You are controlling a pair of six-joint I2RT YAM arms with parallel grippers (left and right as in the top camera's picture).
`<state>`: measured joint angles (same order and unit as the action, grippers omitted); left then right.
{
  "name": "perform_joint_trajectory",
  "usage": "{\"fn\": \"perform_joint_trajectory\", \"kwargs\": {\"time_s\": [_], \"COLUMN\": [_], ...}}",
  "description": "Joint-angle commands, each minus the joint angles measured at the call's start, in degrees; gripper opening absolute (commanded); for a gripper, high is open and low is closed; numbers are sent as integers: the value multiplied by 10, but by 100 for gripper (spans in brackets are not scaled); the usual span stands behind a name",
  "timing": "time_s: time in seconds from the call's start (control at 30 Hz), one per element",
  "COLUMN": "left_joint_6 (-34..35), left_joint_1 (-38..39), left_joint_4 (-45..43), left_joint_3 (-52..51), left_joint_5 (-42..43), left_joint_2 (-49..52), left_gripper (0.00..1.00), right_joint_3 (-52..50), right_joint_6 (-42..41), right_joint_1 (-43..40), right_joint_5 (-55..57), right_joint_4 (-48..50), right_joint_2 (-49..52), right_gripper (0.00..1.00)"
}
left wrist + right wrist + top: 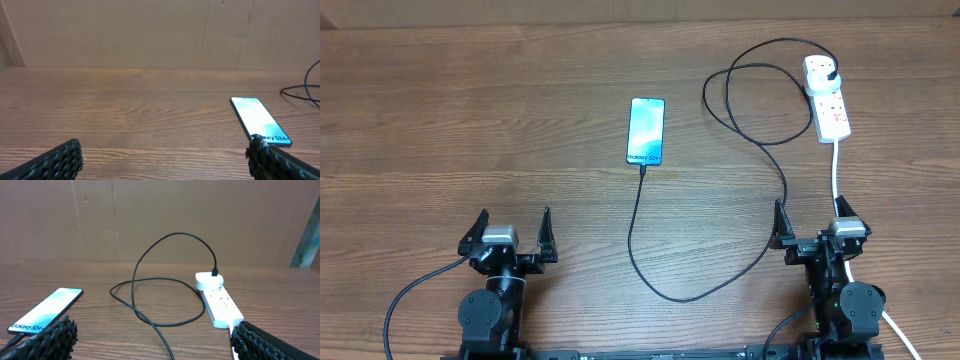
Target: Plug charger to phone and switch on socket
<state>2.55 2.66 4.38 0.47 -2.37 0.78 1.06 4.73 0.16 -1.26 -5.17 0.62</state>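
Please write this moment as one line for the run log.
left gripper: open, empty | right gripper: open, empty | charger: plug in socket, tip at phone near edge | socket on/off: unclear

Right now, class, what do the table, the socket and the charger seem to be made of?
Table: wood or wood-look laminate, matte; grain lines show. Socket: smooth white plastic, probably; moulded. Charger: black rubbery or plastic sheath; it curls in loose loops.

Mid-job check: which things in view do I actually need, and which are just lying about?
Needed: phone; charger cable; power strip.

Not part of the job: wooden table; cardboard backdrop.
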Motion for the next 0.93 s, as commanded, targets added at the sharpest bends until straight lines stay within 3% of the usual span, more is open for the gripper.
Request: {"fn": "perform_joint_trajectory", "kwargs": {"time_s": [0.0, 0.9], "left_joint_6": [-13, -13], "left_joint_1": [3, 3], "left_joint_4": [-1, -1], "left_joint_3": [-2, -2], "left_joint_5": [3, 3], "left_joint_2": [-6, -6], "left_gripper": [100, 100], "right_joint_3": [-6, -6], "right_joint_6": [2, 2], "right_joint_1": [4, 4], "right_joint_5": [3, 3], "right_joint_4": [3, 3], "right_joint_2": [-4, -4], "right_gripper": [100, 100]}}
